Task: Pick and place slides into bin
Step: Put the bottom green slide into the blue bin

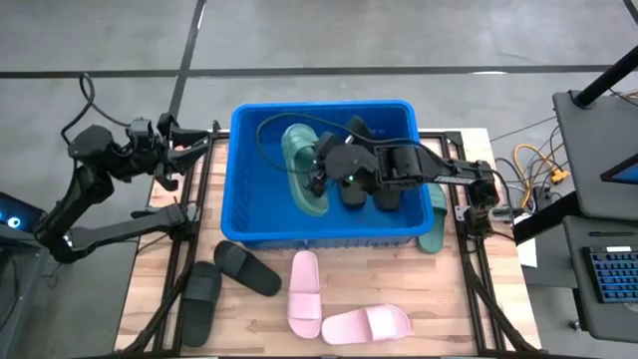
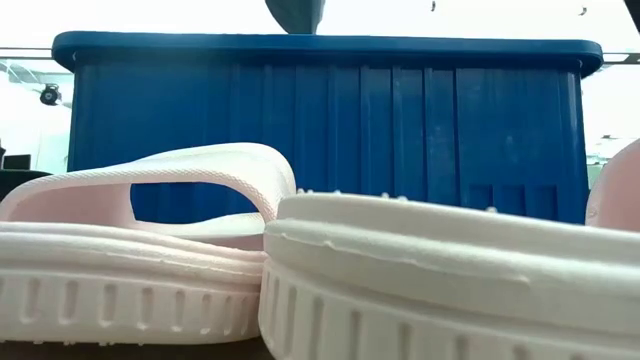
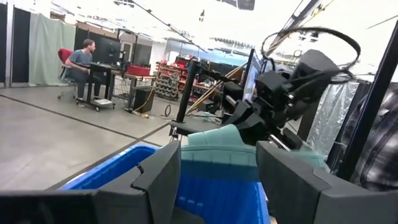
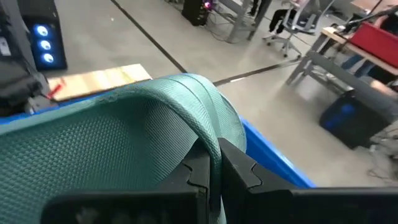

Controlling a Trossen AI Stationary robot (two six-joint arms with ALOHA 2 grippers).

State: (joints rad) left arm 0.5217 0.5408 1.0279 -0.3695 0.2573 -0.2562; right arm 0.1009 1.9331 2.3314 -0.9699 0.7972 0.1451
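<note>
The blue bin (image 1: 259, 130) stands at the table's middle; its near wall fills the low view (image 2: 330, 140). My right gripper (image 1: 321, 172) reaches over it from the right, shut on a dark green slide (image 1: 299, 165). Two black slides (image 1: 371, 197) lie on the bin floor under the arm. The second green slide (image 1: 435, 224) lies on the table by the bin's right wall. Two black slides (image 1: 244, 267) and two pale pink slides (image 1: 304, 294) lie on the near part of the table. My left gripper (image 1: 191, 150) hangs open and empty left of the bin. My right gripper pinches the green slide's wide strap (image 4: 214, 152) between its two fingers, at the strap's edge. The fingers slant slightly down from the table's right side. The slide is held in the air above the bin.
The pink slides fill the low view's foreground (image 2: 140, 230). Cables and a keyboard (image 1: 610, 279) lie right of the table. A person sits at a desk far off in the left wrist view (image 3: 81, 59).
</note>
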